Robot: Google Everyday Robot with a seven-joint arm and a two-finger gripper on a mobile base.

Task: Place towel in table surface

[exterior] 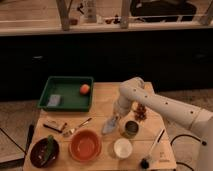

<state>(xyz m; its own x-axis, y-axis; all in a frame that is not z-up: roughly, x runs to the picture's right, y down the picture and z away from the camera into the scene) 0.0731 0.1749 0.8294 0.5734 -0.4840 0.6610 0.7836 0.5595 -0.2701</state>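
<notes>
One white arm enters from the right above a wooden worktop. It bends at an elbow over the rear centre of the board and points down to the end effector, set low over the middle of the worktop. Directly beneath the end effector, and touching it, is the grey-blue towel. The towel is a narrow bunched strip that tapers down and to the left, its lower end on or just above the wood (which of the two cannot be told). Whether the end effector grips the towel or stands open cannot be told either.

Just right of the towel stands a tin can, upright, mouth upward. Behind the can, near the arm, lies a small reddish-brown cluster.

Front row, left to right:
- a dark bowl holding something green
- an orange bowl
- a white cup
- a dark-headed brush with a pale handle, lying aslant toward the right edge

Between the bowls and the rear of the board lies a fork, tilted. To its left is a small dark object too indistinct to name.

Rear left is a green tray. It contains an orange fruit near its right wall and a blue-grey sponge in its left part, the two well apart. The towel is apart from the tray, near the orange bowl and the white cup.
</notes>
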